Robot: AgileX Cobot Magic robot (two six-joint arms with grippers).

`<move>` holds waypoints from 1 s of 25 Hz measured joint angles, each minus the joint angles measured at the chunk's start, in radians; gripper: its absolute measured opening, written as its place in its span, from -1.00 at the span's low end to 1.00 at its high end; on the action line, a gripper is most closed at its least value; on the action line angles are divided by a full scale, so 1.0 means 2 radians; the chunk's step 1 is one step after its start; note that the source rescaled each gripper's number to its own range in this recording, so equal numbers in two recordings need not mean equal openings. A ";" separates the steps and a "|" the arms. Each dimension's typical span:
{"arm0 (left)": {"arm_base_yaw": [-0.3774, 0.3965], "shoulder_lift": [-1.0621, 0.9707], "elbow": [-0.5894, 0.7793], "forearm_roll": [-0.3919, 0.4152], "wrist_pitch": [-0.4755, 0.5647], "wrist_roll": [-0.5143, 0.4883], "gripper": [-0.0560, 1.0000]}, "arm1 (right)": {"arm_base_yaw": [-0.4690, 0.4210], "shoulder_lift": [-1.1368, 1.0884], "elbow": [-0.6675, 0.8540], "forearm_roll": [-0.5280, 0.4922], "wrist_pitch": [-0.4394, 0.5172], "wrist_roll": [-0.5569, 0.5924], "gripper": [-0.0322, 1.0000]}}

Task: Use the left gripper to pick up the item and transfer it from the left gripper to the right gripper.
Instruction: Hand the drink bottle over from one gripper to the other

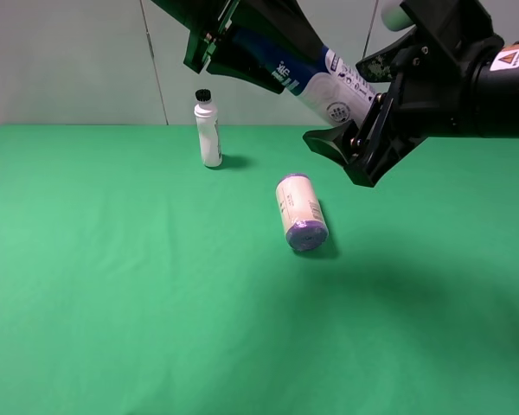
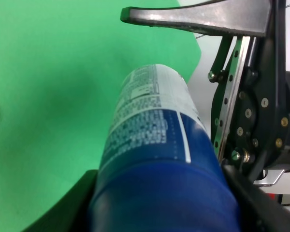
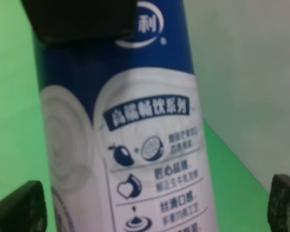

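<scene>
A green cloth-covered table [image 1: 112,285] is seen from a high camera, with a pale wall [image 1: 69,60] at the far edge. Two black robot arms meet in the air above the far middle of the table.

The left gripper [image 1: 298,65] reaches in from the far left and is clamped on a blue and white bottle [image 1: 342,91]. It grips the dark blue half. The bottle is held clear of the table, tilted, with its blue end up and to the left. Its white end, printed with small icons and text, points down and to the right. In the left wrist view the bottle fills the space between the two black fingers [image 2: 63,212], which press against its sides.

The right gripper [image 3: 150,205] comes in from the far right with its jaws spread wide. The white end of the bottle sits between them. In the right wrist view one fingertip [image 3: 285,200] stands well apart from the bottle. The other fingertip lies just beside the bottle's edge, and it cannot be told whether they touch.

On the table below, a small white bottle with a black cap [image 1: 208,130] stands upright at the far side, left of centre. A pale canister with a purple end [image 1: 300,212] lies on its side near the middle. It rests beneath the two grippers, with the purple end facing the near side.
</scene>
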State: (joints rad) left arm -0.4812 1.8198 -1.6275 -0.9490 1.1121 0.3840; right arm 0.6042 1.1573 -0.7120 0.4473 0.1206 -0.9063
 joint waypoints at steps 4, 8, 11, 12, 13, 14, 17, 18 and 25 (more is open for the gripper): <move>0.000 0.000 0.000 0.000 0.000 0.000 -0.88 | 0.000 0.000 0.000 0.000 0.000 0.000 0.13; 0.000 0.000 0.000 0.000 -0.001 0.000 -0.88 | 0.000 0.000 0.000 0.000 0.000 0.000 -0.26; 0.000 0.000 0.000 -0.002 -0.006 0.000 -0.88 | 0.001 0.000 0.000 -0.001 0.002 -0.002 -0.87; 0.000 0.000 0.000 -0.002 -0.006 0.000 -0.88 | 0.002 0.000 0.000 -0.001 0.003 -0.003 -0.87; 0.000 0.000 0.000 -0.002 -0.005 0.000 -0.88 | 0.002 0.000 0.000 -0.002 0.005 -0.004 -0.87; 0.000 0.000 0.000 -0.001 -0.005 -0.001 -0.88 | 0.002 0.000 0.000 -0.002 0.005 -0.004 -0.87; 0.000 0.000 0.000 0.000 -0.005 -0.001 -0.88 | 0.002 0.000 0.000 -0.002 0.009 -0.005 -0.87; 0.000 0.000 0.000 0.000 -0.005 -0.001 -0.88 | 0.002 0.000 0.000 -0.002 0.009 -0.005 -0.87; 0.000 0.000 0.000 0.000 -0.005 -0.003 -0.88 | 0.002 0.000 0.000 -0.002 0.010 -0.007 -0.87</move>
State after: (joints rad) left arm -0.4815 1.8198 -1.6275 -0.9489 1.1015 0.3779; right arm 0.6073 1.1573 -0.7120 0.4439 0.1405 -0.9200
